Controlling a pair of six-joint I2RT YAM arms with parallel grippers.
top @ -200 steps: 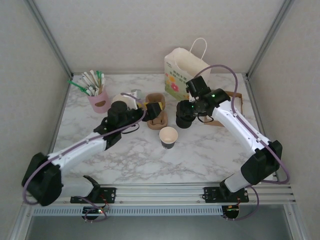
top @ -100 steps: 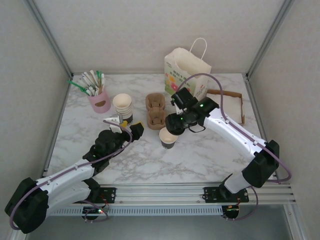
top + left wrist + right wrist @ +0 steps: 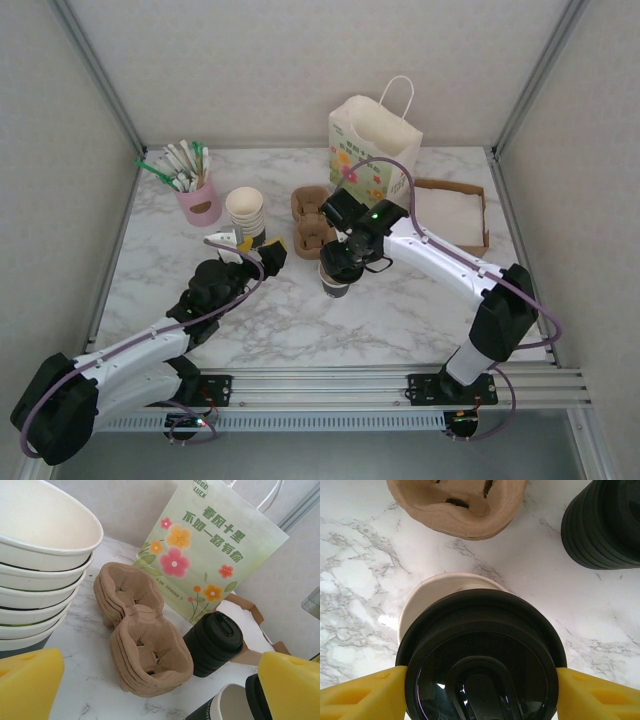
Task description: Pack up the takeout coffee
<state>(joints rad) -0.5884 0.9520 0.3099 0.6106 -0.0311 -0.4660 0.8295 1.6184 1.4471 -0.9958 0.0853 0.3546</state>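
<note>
The right tool [image 3: 341, 262] is clenched on a black lid [image 3: 480, 645], one yellow finger [image 3: 365, 695] at each side of its rim, and holds it flat over the paper cup [image 3: 437, 592]. The cup stands upright on the counter [image 3: 400, 300], just in front of the stacked pulp carriers [image 3: 312, 222], so its axis runs straight up toward the tool. In the right wrist view the cup's cream rim peeks out past the lid's far left edge, which suggests the lid sits slightly off centre and needs a small shift that way before pressing down. Whether lid and rim already touch cannot be told. The left tool [image 3: 250, 248] hangs released and empty, well to the cup's left, so the right arm is the nearer one.
</note>
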